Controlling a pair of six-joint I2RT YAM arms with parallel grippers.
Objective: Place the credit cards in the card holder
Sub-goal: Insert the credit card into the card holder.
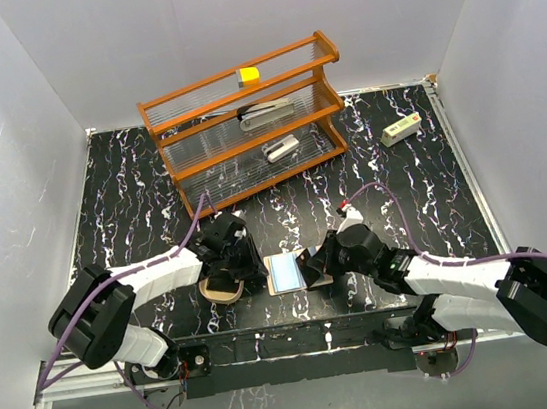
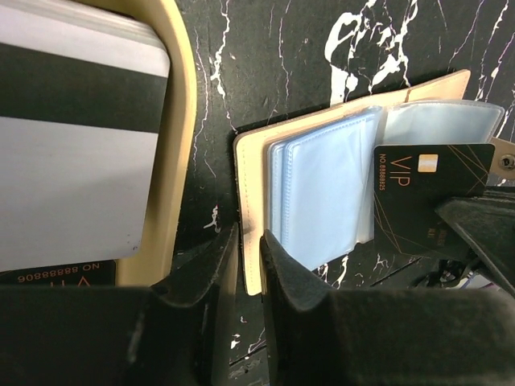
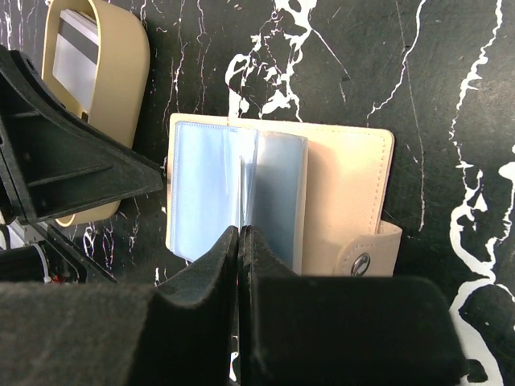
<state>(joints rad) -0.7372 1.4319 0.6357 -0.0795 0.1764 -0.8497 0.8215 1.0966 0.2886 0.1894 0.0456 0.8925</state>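
Black card (image 2: 418, 197) with gold letters is pinched tight in the right end effector (image 3: 240, 241), whose fingers are pressed together. The card sits over the clear pockets of the open wallet (image 3: 346, 185), just past its tips. The left end effector (image 2: 249, 257) has a thin gap between its fingers, with the wallet's edge in it. I cannot tell if it grips. Just beside it, the tan tray (image 2: 179, 121) holds more cards (image 2: 72, 161).
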